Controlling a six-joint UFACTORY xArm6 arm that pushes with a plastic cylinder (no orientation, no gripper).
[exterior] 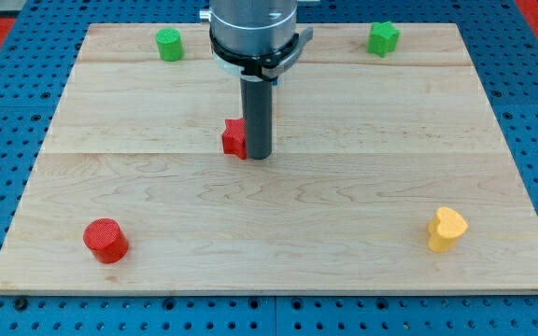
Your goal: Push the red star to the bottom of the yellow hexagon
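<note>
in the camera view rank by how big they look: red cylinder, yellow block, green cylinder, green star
1. red cylinder
2. yellow block, close to it
3. green cylinder and green star look alike

The first two sit nearer the view's bottom, so true sizes are unsure.

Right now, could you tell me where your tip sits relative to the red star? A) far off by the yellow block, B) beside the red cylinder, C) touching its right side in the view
C: my tip stands against the view's right side of the red star, mid-board.
</note>
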